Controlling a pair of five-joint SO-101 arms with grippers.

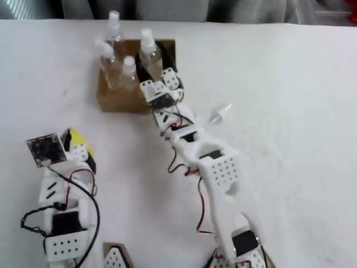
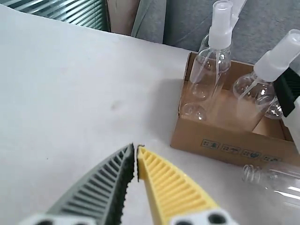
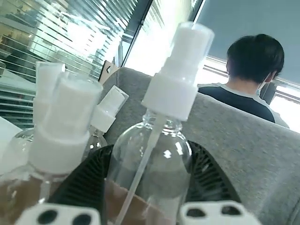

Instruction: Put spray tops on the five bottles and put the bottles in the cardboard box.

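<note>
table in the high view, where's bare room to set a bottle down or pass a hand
Widest bare patch: the table right of the loose spray top. Also free left of the cardboard box. Crowded: the box's right corner, where the right claw grips a bottle, and beside the box, where a capless bottle lies.

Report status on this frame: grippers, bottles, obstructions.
Left gripper shut, empty. Right gripper shut on capped bottle at cardboard box. Uncapped bottle lies beside box; loose spray top on table.
</note>
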